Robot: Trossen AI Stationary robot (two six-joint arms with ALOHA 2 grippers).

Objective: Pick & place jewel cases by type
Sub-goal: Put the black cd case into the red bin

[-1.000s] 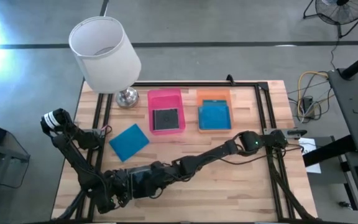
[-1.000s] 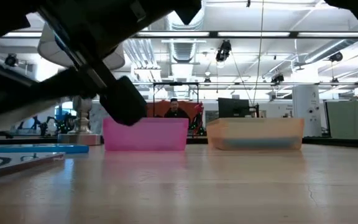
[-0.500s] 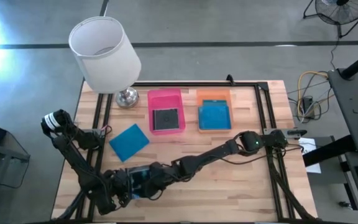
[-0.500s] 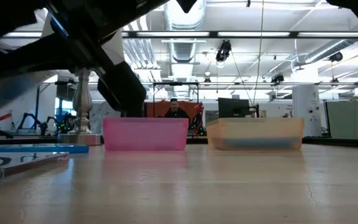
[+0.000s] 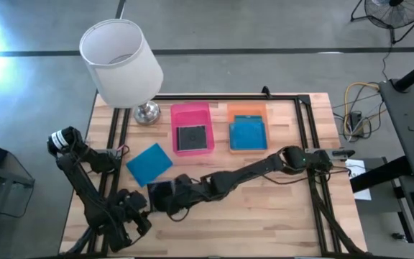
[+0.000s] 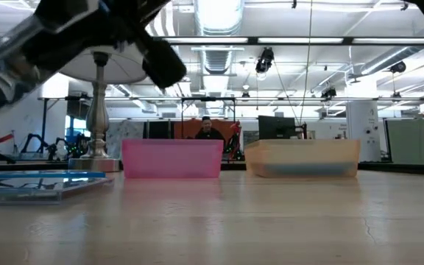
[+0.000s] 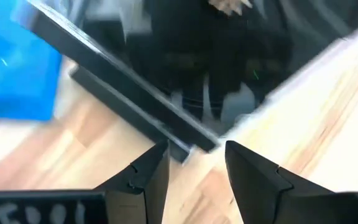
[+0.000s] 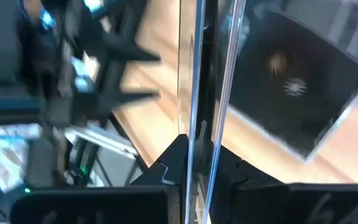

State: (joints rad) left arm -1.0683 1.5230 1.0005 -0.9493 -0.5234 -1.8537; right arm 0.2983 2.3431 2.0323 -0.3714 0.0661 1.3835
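Currently the right end effector (image 5: 162,194) is gripping a clear jewel case (image 8: 199,74) edge-on above the bench (image 5: 279,208) near the blue jewel case (image 5: 149,163), while the left end effector (image 7: 194,163) is waiting nearby, fingers parted.

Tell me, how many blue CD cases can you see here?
2 that show: one blue case lies loose on the table's left side, and another blue case sits in the orange tray. More may be stacked beneath it or hidden under the arms.
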